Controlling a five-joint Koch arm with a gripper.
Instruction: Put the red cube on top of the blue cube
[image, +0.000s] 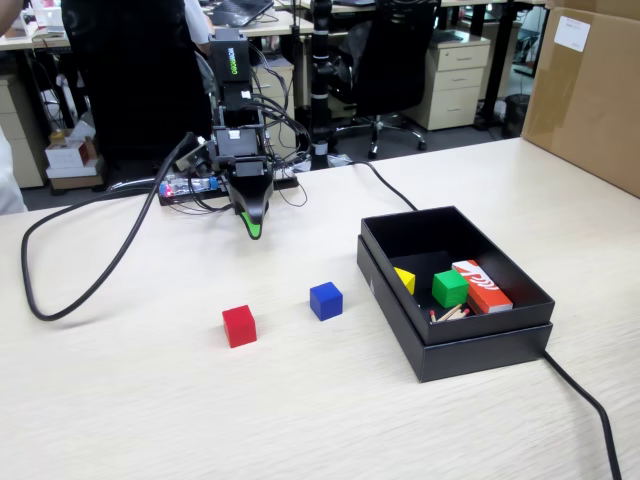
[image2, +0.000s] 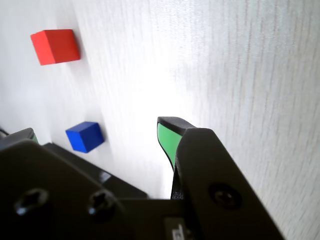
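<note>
Red cube (image: 239, 326) on table, well apart from jaws, beside blue cube (image: 326, 300).

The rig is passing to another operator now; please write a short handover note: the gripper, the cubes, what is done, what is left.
Gripper: holds nothing and hangs over the table behind the cubes; it is open, the tips well apart in the wrist view.
Red cube: on the bare table, apart from the blue cube, which sits to its right in the fixed view.
Done: nothing yet, no cube is stacked.
Left: grasp the red cube, lift it and set it on the blue cube.
</note>
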